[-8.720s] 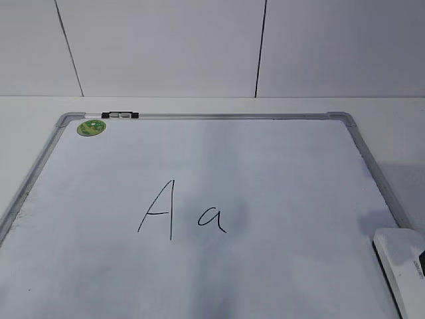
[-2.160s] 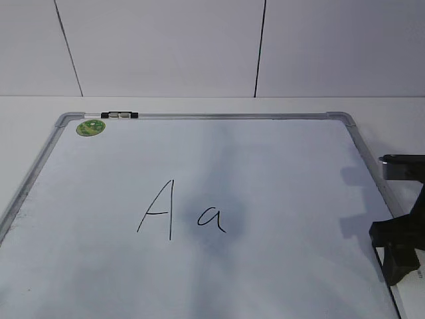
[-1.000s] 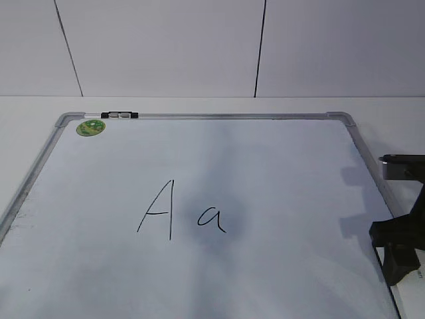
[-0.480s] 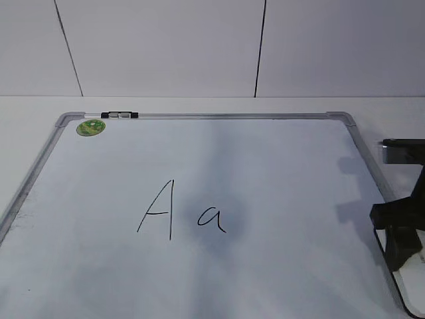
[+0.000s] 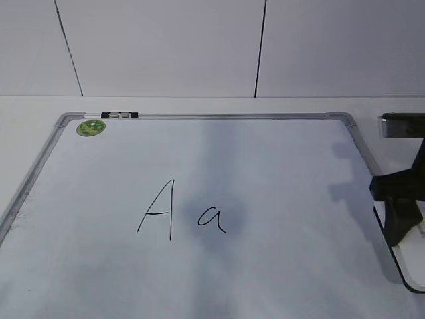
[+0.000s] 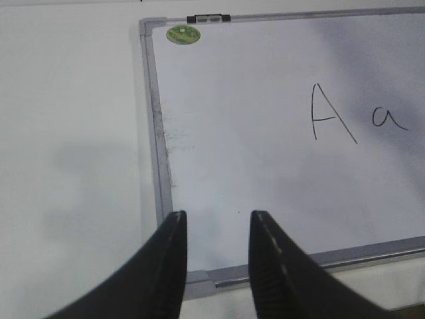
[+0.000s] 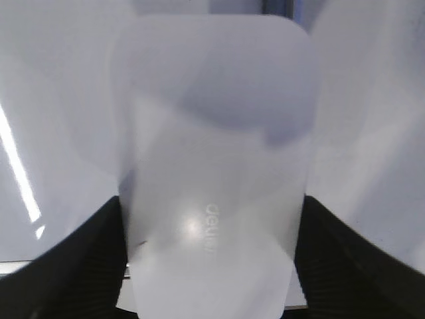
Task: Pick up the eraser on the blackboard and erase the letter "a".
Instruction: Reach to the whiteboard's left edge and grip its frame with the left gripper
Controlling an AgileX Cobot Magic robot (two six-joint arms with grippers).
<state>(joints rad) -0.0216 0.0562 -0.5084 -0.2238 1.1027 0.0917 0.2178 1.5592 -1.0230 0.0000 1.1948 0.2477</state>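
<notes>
One blackboard (image 5: 279,159) lies on the desk (image 5: 199,105) with two letters, a capital "A" (image 5: 158,209) and the letter "a" (image 5: 211,218) just right of it. The one eraser (image 7: 212,166) sits at the board's right edge, pinched between the right end effector's (image 7: 212,219) two fingers (image 7: 73,266). The left end effector (image 6: 218,226) hovers partly spread and empty over the board's near left corner.

right pincer (image 5: 402,222) gripping eraser (image 5: 412,262), raised over blackboard (image 5: 219,117) edge

So I'm working over a plain white table (image 5: 199,105), and the only thing lying flat on it is the blackboard (image 5: 219,116), really a white dry-erase board with a silver-grey frame, filling most of the surface.
</notes>
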